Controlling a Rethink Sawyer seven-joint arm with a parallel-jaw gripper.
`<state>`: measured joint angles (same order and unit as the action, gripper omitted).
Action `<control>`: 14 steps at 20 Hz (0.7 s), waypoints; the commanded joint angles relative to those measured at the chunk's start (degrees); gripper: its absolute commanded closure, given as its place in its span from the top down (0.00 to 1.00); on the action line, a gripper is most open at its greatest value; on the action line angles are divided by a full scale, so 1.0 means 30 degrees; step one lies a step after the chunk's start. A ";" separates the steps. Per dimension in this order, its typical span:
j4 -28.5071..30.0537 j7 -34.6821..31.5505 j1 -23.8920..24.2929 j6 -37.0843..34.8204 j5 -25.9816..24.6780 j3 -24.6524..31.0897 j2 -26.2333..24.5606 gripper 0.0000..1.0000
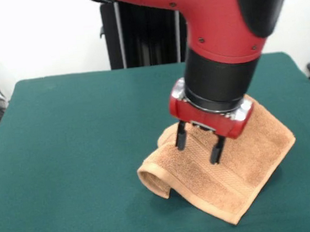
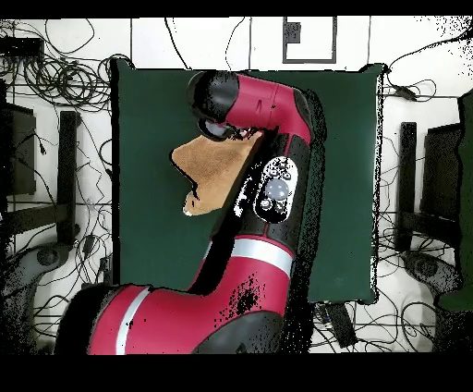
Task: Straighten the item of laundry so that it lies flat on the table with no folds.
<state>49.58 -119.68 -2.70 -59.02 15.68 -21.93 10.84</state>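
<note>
The orange-tan towel lies on the green table right of centre in the front view, with its left edge curled up into a roll. My gripper hangs just above the towel's upper left part, fingers apart and nothing between them. A woven band runs along the towel's near edge. In the overhead view the arm covers much of the towel, and the gripper itself is hidden under the arm's head.
The green table extends well beyond the towel on all sides. Black stands and tangled cables lie on the floor around the table in the overhead view. A black column stands behind the table's far edge.
</note>
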 commanded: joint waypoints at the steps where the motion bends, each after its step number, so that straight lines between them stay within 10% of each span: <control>1: 0.2034 -0.0854 0.0663 -0.1127 -0.0127 0.1979 0.0716 1.00; 14: -0.5048 -0.6587 0.1263 -0.7019 0.0801 0.0442 -0.5188 1.00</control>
<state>40.89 -119.68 2.42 -68.39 15.82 -22.92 4.59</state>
